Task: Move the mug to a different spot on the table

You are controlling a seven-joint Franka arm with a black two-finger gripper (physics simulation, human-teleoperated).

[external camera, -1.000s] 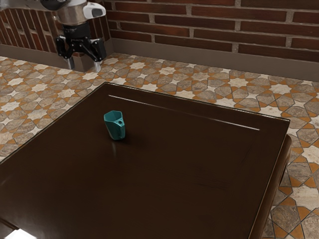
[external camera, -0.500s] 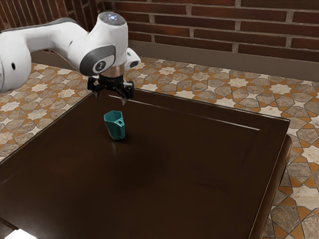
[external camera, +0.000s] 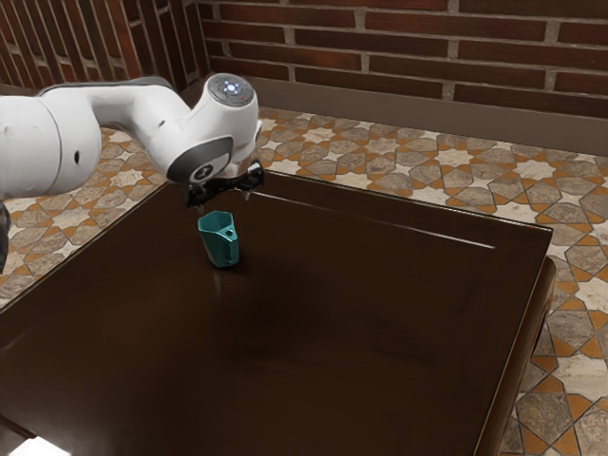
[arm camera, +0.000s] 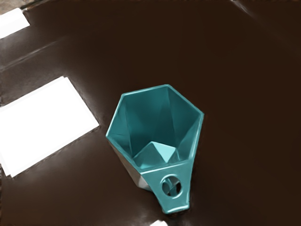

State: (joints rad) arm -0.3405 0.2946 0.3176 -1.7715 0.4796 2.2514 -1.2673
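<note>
A teal faceted mug stands upright on the dark brown table, toward its far corner on the exterior view's left. My gripper hovers just above the mug's rim, open, its black fingers spread to either side and touching nothing. In the wrist view the mug sits directly under my hand, its hollow inside empty, with its handle tab and round hole on the side toward the view's lower edge.
The glossy table carries bright white reflected patches beside the mug. A raised lip runs along the table's far edge. Patterned tile floor and a brick wall lie beyond.
My arm swung down from high at the upper left and lowered the hand until it hangs just over the mug. The mug has stayed where it was.
</note>
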